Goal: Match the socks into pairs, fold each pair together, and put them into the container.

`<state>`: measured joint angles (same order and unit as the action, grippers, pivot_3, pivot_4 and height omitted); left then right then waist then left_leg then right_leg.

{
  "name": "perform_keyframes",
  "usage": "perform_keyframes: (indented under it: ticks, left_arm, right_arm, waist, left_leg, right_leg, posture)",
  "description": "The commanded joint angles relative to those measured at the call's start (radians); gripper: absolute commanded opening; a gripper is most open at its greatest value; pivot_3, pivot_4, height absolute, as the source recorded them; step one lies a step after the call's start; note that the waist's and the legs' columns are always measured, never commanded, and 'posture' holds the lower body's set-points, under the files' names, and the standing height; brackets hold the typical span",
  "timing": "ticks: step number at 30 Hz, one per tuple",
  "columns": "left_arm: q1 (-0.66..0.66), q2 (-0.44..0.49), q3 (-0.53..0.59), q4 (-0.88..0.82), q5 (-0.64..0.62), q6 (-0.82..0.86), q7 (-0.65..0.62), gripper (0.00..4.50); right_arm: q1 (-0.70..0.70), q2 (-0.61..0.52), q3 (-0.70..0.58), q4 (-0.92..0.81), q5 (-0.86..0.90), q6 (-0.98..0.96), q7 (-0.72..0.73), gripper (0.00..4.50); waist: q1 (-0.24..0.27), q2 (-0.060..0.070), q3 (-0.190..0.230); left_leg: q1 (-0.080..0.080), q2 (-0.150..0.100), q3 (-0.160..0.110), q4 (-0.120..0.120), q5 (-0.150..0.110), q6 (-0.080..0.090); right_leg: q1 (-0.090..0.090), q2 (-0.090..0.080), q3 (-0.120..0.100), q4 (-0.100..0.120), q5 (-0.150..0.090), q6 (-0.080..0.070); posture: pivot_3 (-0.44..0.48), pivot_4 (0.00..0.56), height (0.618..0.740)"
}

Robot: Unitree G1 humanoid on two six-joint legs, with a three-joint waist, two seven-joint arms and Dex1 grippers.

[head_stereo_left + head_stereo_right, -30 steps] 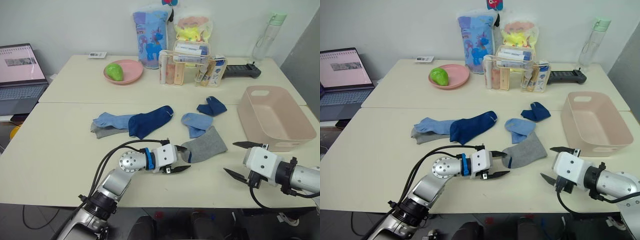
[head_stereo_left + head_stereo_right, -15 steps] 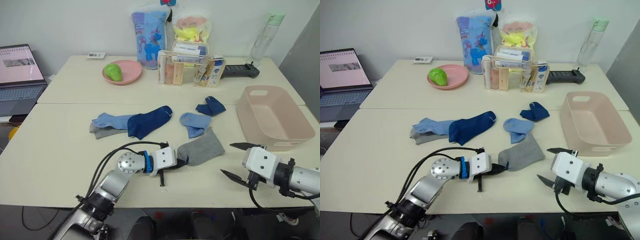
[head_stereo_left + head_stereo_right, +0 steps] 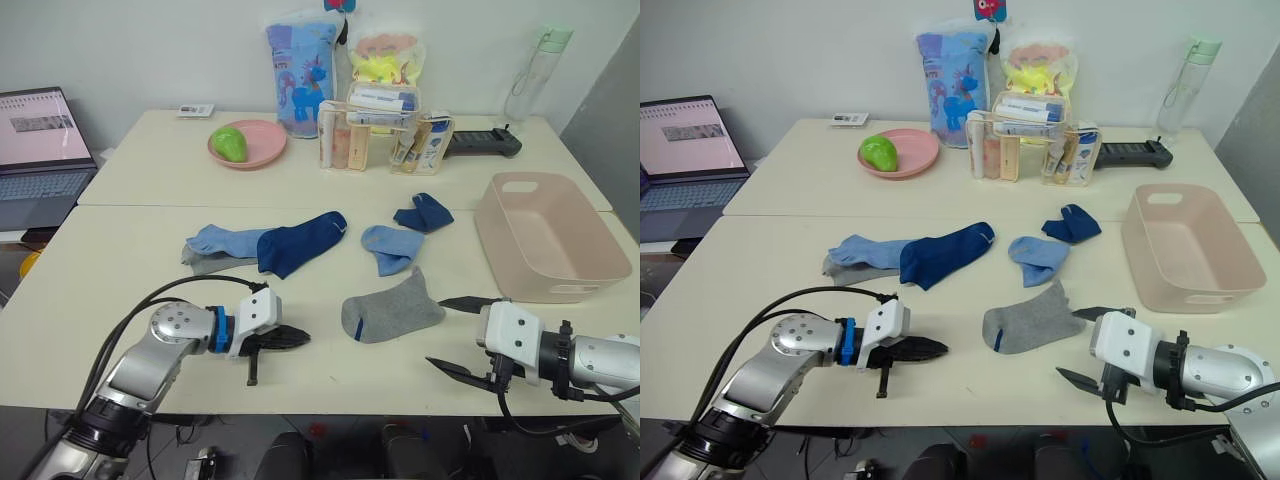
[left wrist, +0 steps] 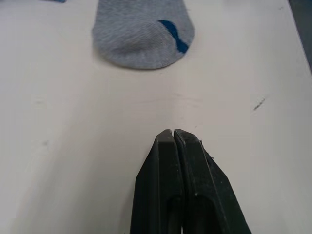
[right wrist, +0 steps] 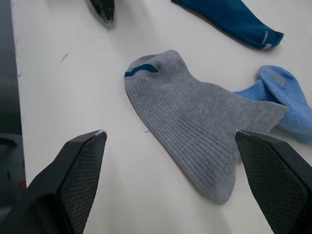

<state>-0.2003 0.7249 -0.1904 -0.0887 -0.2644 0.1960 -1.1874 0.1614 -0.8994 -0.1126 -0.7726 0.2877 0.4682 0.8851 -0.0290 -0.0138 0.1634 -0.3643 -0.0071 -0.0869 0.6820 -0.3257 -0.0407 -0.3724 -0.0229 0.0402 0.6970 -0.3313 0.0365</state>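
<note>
- Presently, left end effector [image 3: 290, 338]: fingers pressed together, empty, on the tabletop [image 3: 120, 270].
- Right end effector [image 3: 452, 335]: spread wide, empty.
- Grey sock [image 3: 390, 308] lies flat between them, untouched.

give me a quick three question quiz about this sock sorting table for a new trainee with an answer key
1. True or false: the container already holds a sock.
2. Which gripper is open? A) the left gripper B) the right gripper
3. Fill in: the grey sock nearest the grippers has a dark blue mark at its ____.

Key: 1. False, it is empty. 2. B; its fingers are spread wide with the grey sock ahead between them, while the left gripper is shut on nothing, short of that sock. 3. Toe.
</note>
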Motion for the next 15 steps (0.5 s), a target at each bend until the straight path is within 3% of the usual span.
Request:
perform_keyframes:
  ticks: [1, 3, 6, 15]
  left_arm:
    - [0.002, -0.035, 0.011, -0.087, -0.072, 0.038, -0.001, 0.01]
    - [0.000, -0.043, 0.003, -0.113, -0.088, 0.075, -0.009, 0.01]
    - [-0.053, -0.088, -0.035, -0.115, -0.036, 0.036, 0.016, 0.61]
    - [-0.157, -0.223, -0.166, 0.008, 0.126, -0.039, 0.104, 3.51]
  right_arm:
    - [-0.016, -0.016, 0.000, -0.008, -0.002, -0.007, 0.006, 4.50]
    - [-0.017, -0.017, 0.001, -0.005, -0.004, -0.008, 0.005, 4.50]
    - [-0.011, -0.017, 0.002, -0.009, -0.006, -0.006, -0.001, 4.50]
    - [-0.002, -0.011, 0.012, -0.016, -0.013, -0.005, -0.016, 4.50]
  waist:
    - [0.000, 0.000, 0.000]
    - [0.000, -0.001, 0.000]
    - [0.001, 0.000, 0.000]
    - [0.002, -0.001, 0.000]
  left_leg:
    - [0.000, 0.000, 0.000, 0.000, 0.000, 0.000]
    - [-0.001, 0.000, -0.001, 0.000, 0.000, 0.000]
    - [0.000, 0.001, -0.001, 0.000, 0.000, 0.000]
    - [0.000, 0.000, 0.000, 0.001, 0.000, 0.000]
  right_leg:
    - [0.000, 0.000, 0.000, 0.000, 0.000, 0.000]
    - [0.000, 0.000, -0.001, 0.000, 0.000, 0.000]
    - [0.000, 0.000, -0.001, 0.000, 0.000, 0.000]
    - [0.000, 0.000, 0.000, 0.000, 0.000, 0.000]
  posture:
    - [0.000, 0.150, 0.703]
    - [0.000, 0.150, 0.703]
    - [0.000, 0.150, 0.703]
    - [0.000, 0.150, 0.703]
